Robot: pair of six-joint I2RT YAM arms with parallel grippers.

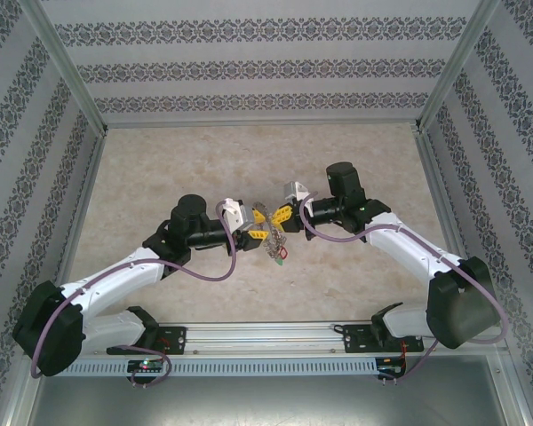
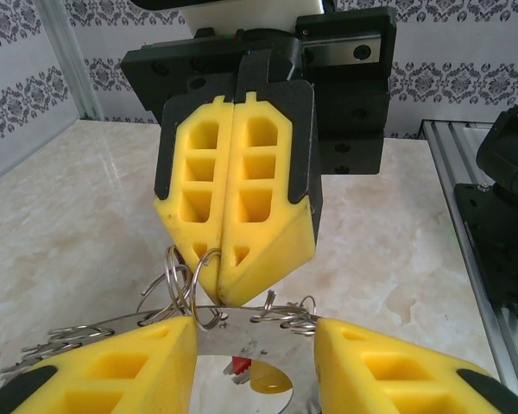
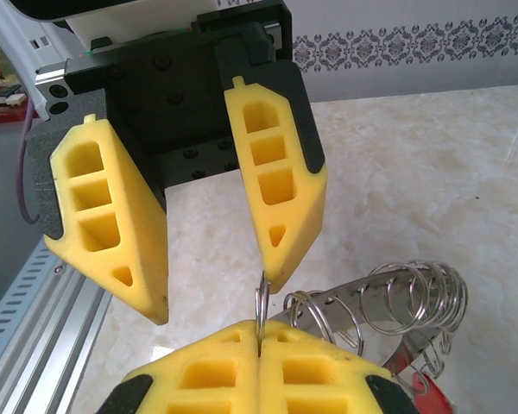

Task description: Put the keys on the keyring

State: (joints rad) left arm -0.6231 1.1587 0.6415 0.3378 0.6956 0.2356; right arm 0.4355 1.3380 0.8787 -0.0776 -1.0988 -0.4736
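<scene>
Right claw (image 3: 259,338): pads pressed together, pinching 1 small split ring (image 3: 262,297) edge-on at the tips. We see the ring stand upright out of the seam between the 2 pads, its top right beside the tip of the nearer opposing finger.

Left claw (image 2: 255,328): fingers partly apart, with the keyring (image 3: 373,304) sitting across the gap. Its flat silver band runs pad to pad in the left wrist view, so we read it as clamped across its width. The 2 claws face each other tip to tip, with the right claw's tips down at the band's rim.

Keyring: silver hoop, rim threaded with a row of wire loops. 1 bunch sticks out past 1 finger of the left claw, and another bunch sits by the other finger. Through the hoop's opening we see a red tag (image 2: 237,369) and a yellow piece (image 2: 272,381). The keys are too hidden for us to tell apart.

Top view: both claws meet over the middle of the counter (image 1: 160,169), keyring hanging just on the near side of them, red and green specks under it. Left arm (image 1: 115,275) and right arm (image 1: 409,244) reach in from the near rail (image 1: 266,335). Beige marble-look counter, patterned walls (image 1: 266,62) on 3 sides.
</scene>
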